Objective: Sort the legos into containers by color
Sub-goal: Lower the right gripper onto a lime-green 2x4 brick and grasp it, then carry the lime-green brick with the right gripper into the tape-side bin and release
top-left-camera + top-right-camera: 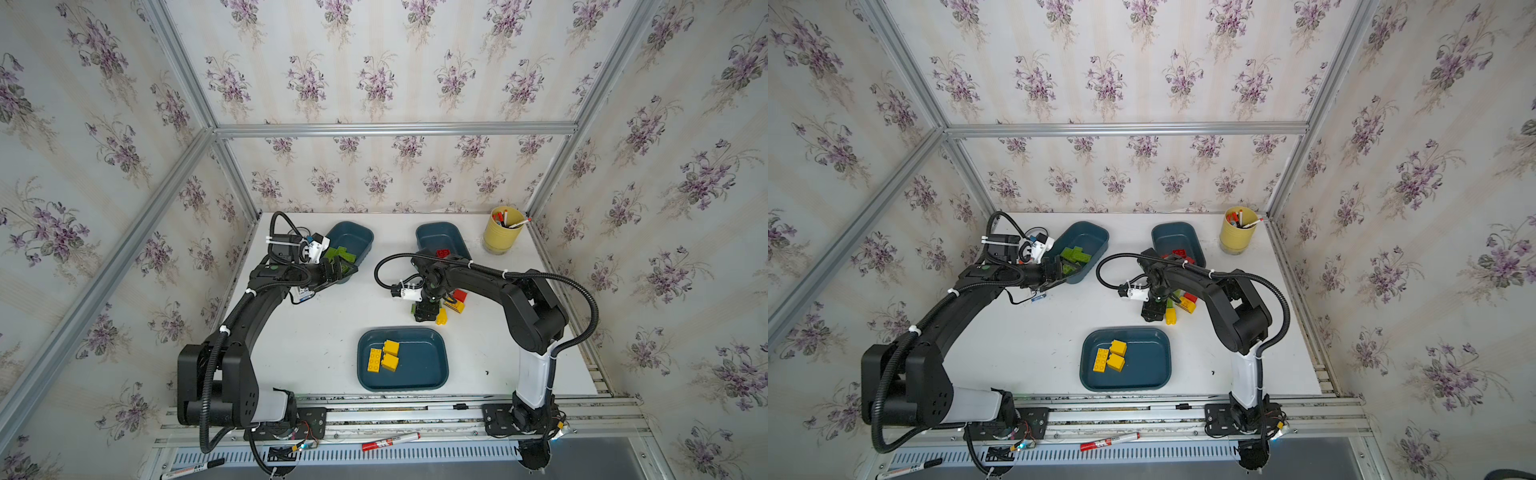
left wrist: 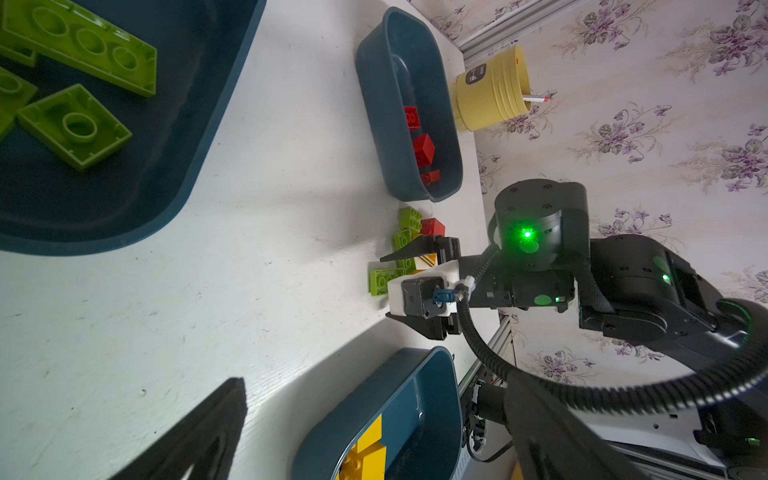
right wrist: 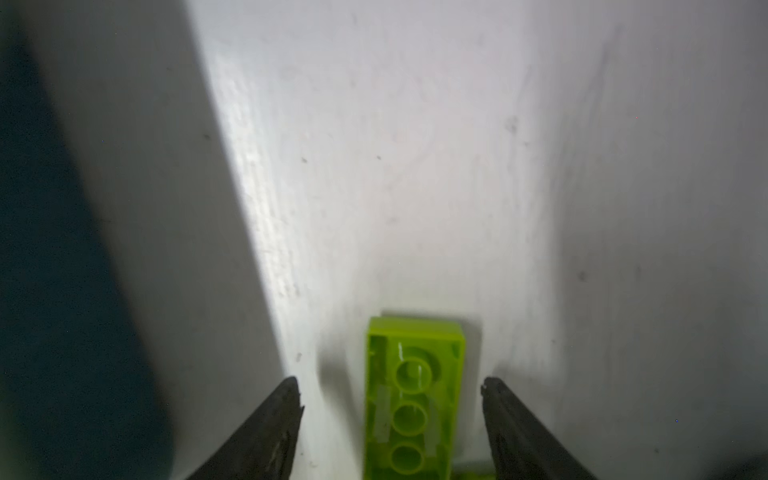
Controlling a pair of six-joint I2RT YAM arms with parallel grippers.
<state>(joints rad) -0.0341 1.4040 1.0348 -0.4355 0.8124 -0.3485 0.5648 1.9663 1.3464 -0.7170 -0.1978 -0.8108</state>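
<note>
White tabletop [image 1: 316,332], flowery wallpaper all round. Your right gripper [image 3: 390,384] is down at the table with its jaws spread either side of a lime green oblong plastic brick [image 3: 415,399] lying hollow side up. There's a gap on both sides, so nothing's pinched. Just beside it sits a loose pile of green, red and yellow bricks [image 1: 455,303]. Toward the front edge, a shallow dark teal plastic tray [image 1: 432,374] holds three yellow bricks [image 1: 384,356]. Behind the arm, a second teal tray [image 1: 436,235] has red bricks [image 1: 443,252]. Your left gripper [image 1: 343,270] hangs wide apart and empty at the near end of the third teal tray [image 1: 357,235], which holds green bricks [image 1: 338,254]. A pale yellow cup of pens [image 1: 503,232] stands in the back right corner.
</note>
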